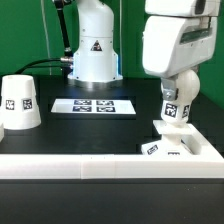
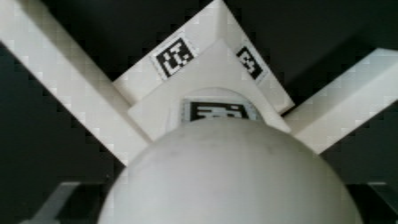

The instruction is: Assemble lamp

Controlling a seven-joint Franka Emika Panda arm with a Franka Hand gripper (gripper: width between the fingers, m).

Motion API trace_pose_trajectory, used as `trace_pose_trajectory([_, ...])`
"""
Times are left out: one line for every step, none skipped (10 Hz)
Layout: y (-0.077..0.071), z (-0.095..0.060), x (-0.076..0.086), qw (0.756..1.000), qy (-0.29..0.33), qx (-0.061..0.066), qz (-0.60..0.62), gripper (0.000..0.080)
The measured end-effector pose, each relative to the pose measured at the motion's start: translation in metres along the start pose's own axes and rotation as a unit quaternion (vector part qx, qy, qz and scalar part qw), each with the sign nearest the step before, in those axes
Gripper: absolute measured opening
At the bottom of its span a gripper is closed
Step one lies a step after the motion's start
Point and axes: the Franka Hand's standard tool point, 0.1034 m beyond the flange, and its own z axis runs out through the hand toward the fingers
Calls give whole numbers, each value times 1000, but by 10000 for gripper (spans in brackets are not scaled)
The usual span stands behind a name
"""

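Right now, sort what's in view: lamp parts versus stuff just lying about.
Job: bulb, held in the gripper; base beneath it; shade.
Lying about: marker board; white border rail.

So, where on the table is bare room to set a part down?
Free: the dark table between the shade, the marker board and the front rail. Crowded: the exterior view's right corner, where the gripper holds the bulb over the base.

arm: exterior view's right | gripper: pointing down | jaws: closed on bulb
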Motion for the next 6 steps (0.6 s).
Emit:
trace_pose_trajectory([1,0,-1,1000,0,1,26,579])
trace_pose_trajectory([2,0,-2,997,3,4,75,579])
trace_pose_trajectory([3,0,-2,993,5,8,114,579])
trace_pose_trajectory([2,0,-1,987,6,10,160,579])
trace_pose_trajectory([2,0,-1,982,5,10,188,579])
trace_pose_trajectory([2,0,-1,976,5,10,217,579])
